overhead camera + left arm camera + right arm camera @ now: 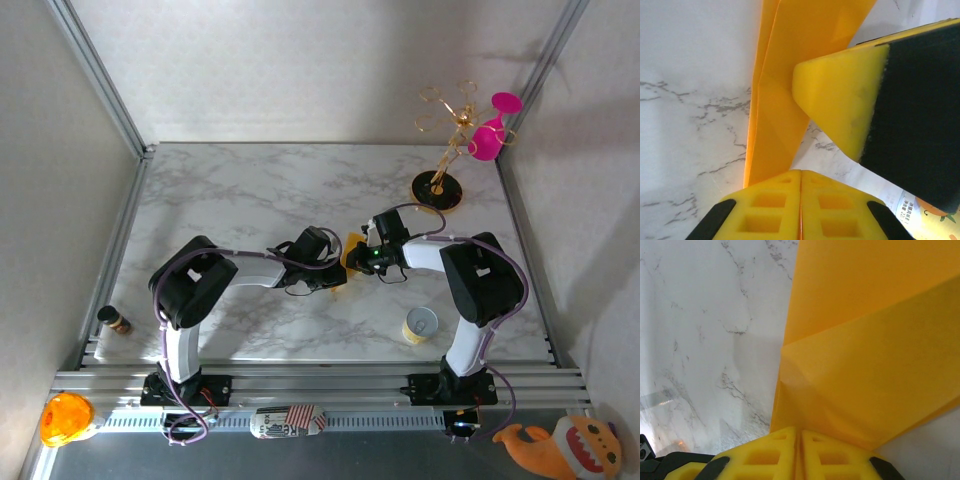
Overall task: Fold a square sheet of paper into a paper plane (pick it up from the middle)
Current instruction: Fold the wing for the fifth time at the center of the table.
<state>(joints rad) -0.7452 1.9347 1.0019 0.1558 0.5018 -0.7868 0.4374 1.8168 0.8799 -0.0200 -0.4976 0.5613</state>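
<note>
At mid-table, left tool [800, 176] and right tool [798, 432] (left fully closed, right nearly closed) pinch the folded paper [775, 100].

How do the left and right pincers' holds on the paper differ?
The left pincer grips a narrow folded band of the paper; the right pincer grips a broad creased panel. From above, the left reaches in from the left, the right from the right. The left is shut and the right nearly shut on the paper.
</note>
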